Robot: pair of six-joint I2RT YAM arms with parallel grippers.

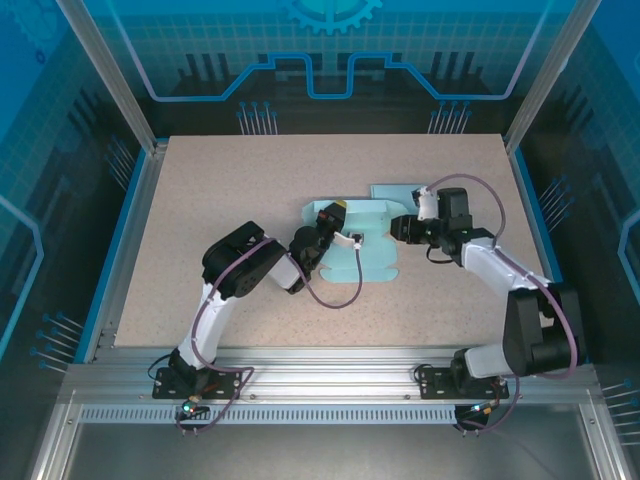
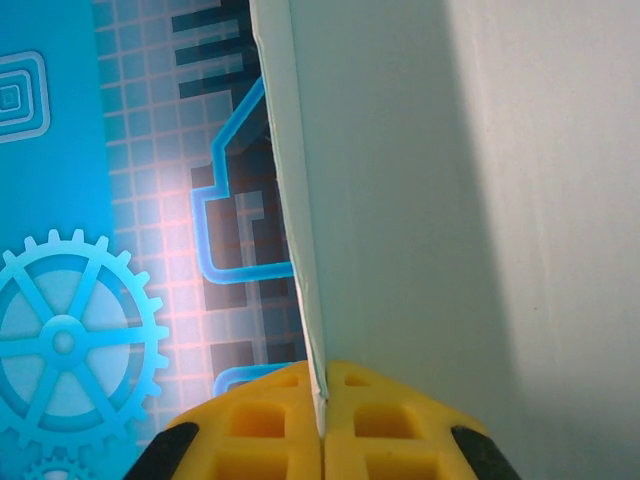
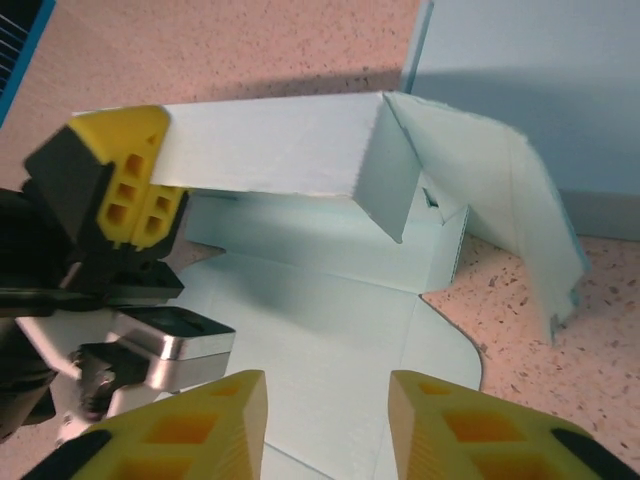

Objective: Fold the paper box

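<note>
Left tool [image 2: 322, 405] tight on paper box flap [image 2: 450, 200], right tool [image 3: 328, 405] ajar.

A speckled beige table [image 1: 230, 180] has a blue rim [image 1: 128, 215] along its sides. Behind it stands a blue wall [image 1: 200, 40] printed with a grid, circuit lines and a gear [image 1: 330, 12]. An aluminium rail [image 1: 330, 385] runs along the table's near edge, and slanted metal posts [image 1: 110, 70] rise at the far corners
</note>
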